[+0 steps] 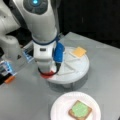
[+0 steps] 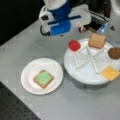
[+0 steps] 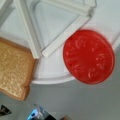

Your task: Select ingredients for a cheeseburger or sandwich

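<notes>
A red disc (image 3: 88, 56) lies at the rim of the white divided tray (image 2: 85, 72), and it fills the right of the wrist view. My gripper (image 1: 48, 70) hangs well above this red disc (image 1: 47, 74), its fingers hidden by the wrist. No fingers show in the wrist view. One toast square (image 2: 97, 40) lies in the neighbouring tray compartment, and it shows again in the wrist view (image 3: 13, 70). On the paper plate (image 2: 27, 75) the sandwich (image 2: 43, 78) stands as a toast square with a green disc on top, also seen in a front view (image 1: 80, 110).
The tray also holds a yellow-orange cheese square (image 2: 110, 73) and a dark brown round piece (image 2: 114, 53). White ribs (image 3: 63, 37) split the tray into wedges. The arm's base (image 1: 10, 47) stands at a front view's left. A black perforated surface (image 2: 15, 110) borders the grey table.
</notes>
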Robot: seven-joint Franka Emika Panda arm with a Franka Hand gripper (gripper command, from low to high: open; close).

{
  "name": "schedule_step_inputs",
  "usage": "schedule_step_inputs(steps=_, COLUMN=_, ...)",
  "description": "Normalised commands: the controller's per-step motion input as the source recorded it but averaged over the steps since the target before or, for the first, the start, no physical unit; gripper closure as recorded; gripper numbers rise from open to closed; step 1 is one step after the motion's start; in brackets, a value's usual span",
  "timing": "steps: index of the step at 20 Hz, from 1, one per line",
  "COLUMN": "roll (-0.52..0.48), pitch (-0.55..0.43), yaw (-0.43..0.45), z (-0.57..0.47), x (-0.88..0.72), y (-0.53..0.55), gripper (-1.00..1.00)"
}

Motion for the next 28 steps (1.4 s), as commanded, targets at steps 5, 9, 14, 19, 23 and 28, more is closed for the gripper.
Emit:
schedule_step_inputs(steps=5, roll=0.398, pitch=0.192, yaw=-0.014, z=0.04, x=0.14, y=-0.10, gripper=-1.00)
schedule_step_inputs(steps=9, roll=0.516, pitch=0.203, yaw=-0.059, z=-0.06, x=0.14, y=-0.23, gripper=-1.00)
schedule_step_inputs(steps=14, roll=0.417, pitch=0.178, yaw=0.029, z=-0.10, x=0.15, y=-0.27, gripper=-1.00)
schedule_step_inputs(steps=19, roll=0.264, pitch=0.130, yaw=0.078, z=-0.06, x=0.20, y=-0.18, gripper=-1.00)
schedule_step_inputs(steps=23, roll=0.176, pitch=0.100, yaw=0.089, z=-0.05, x=0.21, y=-0.12, gripper=-1.00)
schedule_step_inputs(steps=28, roll=0.116, pitch=0.103, yaw=0.116, z=-0.07, x=0.21, y=-0.13, gripper=-1.00)
